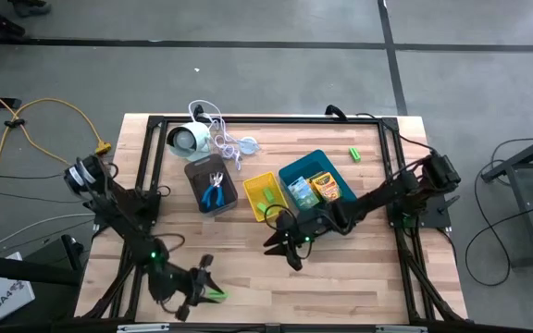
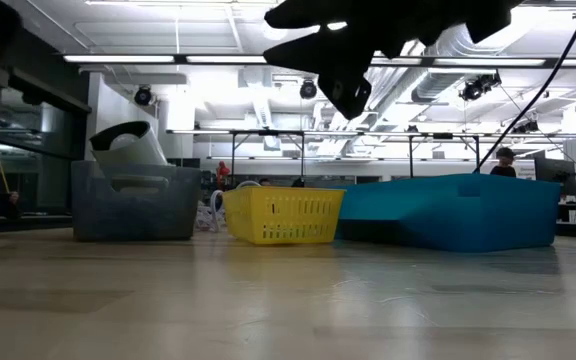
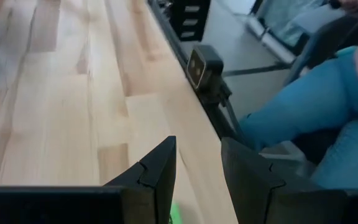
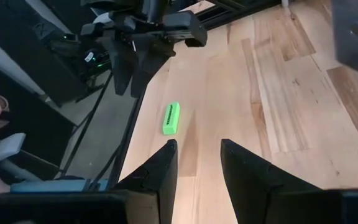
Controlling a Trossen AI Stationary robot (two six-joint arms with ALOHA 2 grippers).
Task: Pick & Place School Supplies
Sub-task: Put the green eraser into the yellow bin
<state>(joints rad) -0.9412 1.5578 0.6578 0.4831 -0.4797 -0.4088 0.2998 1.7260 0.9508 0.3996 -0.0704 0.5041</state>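
A bright-green block (image 4: pixel 171 118) lies flat on the wooden table (image 1: pixel 359 277) close to its near edge. It also shows in the high view (image 1: pixel 216 294). My left gripper (image 1: pixel 206 277) hangs open just above and beside it, touching nothing; its wrist view (image 3: pixel 197 146) shows only a green sliver low between the fingers. My right gripper (image 1: pixel 281 254) stands open over the table's middle, pointing at the block (image 4: pixel 197 146). A second green block (image 1: pixel 353 154) lies at the far right. Blue-handled pliers (image 1: pixel 215 192) lie in the grey tray (image 1: pixel 195 172).
A yellow tray (image 1: pixel 265 196) and a blue tray (image 1: pixel 296 169) holding printed boxes (image 1: pixel 315 190) stand mid-table beside the grey one. A white round device (image 1: pixel 187 139) with its cord sits at the far left. A small camera (image 3: pixel 204 65) sits on the near edge; a person's legs (image 3: pixel 316 112) show beyond it.
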